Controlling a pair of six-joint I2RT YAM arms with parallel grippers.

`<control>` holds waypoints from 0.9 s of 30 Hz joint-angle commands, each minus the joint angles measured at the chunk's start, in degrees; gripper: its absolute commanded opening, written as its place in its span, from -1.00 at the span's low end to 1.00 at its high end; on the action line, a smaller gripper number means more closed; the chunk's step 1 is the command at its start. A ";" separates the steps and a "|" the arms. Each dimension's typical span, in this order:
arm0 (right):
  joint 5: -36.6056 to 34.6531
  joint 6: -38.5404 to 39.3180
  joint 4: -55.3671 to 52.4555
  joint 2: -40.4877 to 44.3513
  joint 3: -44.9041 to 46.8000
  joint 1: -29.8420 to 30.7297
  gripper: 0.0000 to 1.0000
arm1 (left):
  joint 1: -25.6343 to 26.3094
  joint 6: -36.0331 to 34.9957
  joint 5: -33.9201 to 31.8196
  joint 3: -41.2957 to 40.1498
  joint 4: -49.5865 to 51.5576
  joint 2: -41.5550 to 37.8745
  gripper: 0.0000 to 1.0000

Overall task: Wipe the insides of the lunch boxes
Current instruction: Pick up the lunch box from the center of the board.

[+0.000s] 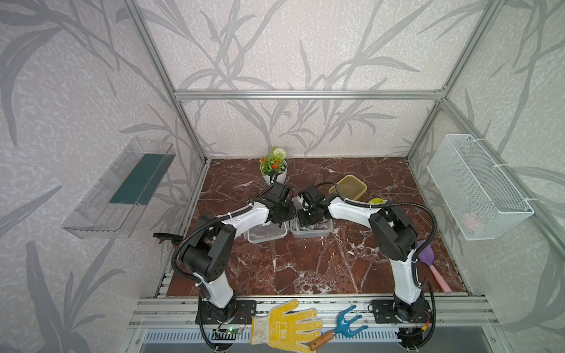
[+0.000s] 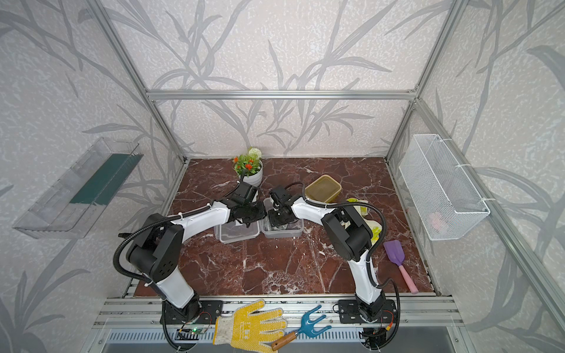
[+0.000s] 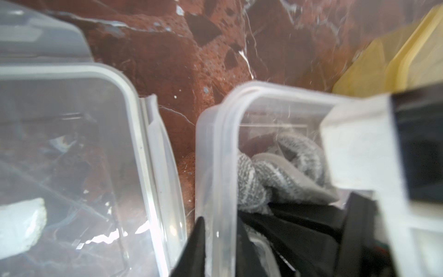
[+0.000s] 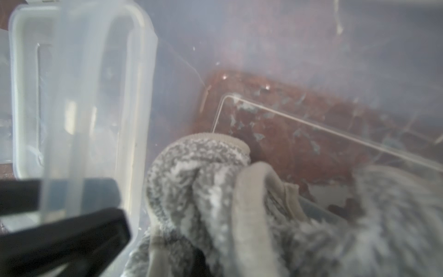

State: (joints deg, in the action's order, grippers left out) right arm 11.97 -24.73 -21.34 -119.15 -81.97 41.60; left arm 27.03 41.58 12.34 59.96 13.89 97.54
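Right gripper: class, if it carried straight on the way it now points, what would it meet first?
Probably the grey terry cloth bunched just ahead of the right gripper, then the floor of the clear greyish plastic box it reaches into. Depth is blurred, so the order is a judgement.

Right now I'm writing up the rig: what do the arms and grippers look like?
Both arms have glossy white links between bulky black joint housings, on black base plates. Black corrugated cable loops along each, held by white zip ties. The grippers are black; a black camera block sits on each wrist.
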 commanded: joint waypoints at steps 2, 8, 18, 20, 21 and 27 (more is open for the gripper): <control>2.02 -1.64 -2.12 2.16 1.95 0.05 -1.00 | -0.81 3.39 0.70 -1.99 -5.68 -4.08 -0.37; 1.28 -2.38 -1.94 3.04 2.61 -0.38 -1.00 | -2.40 2.72 3.61 -3.62 -6.69 -5.28 -0.15; 1.28 -1.01 -4.72 4.07 1.52 0.19 -1.00 | -6.81 0.14 14.85 -7.84 -10.96 -5.49 -0.30; 1.22 -0.74 -6.29 4.19 0.79 0.98 -1.00 | -6.81 0.57 16.14 -7.76 -12.61 -3.60 -0.31; 1.37 -1.12 -6.71 4.36 0.52 1.31 -1.00 | -6.81 0.84 17.04 -7.46 -13.40 -2.48 -0.34; 1.71 -3.22 -8.85 5.62 -2.45 1.22 -1.00 | -6.81 1.77 18.35 -7.41 -16.17 1.05 -0.51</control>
State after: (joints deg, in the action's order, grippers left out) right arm 13.10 -26.83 -26.89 -116.53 -81.87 42.70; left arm 20.23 42.70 29.50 52.14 -1.13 97.45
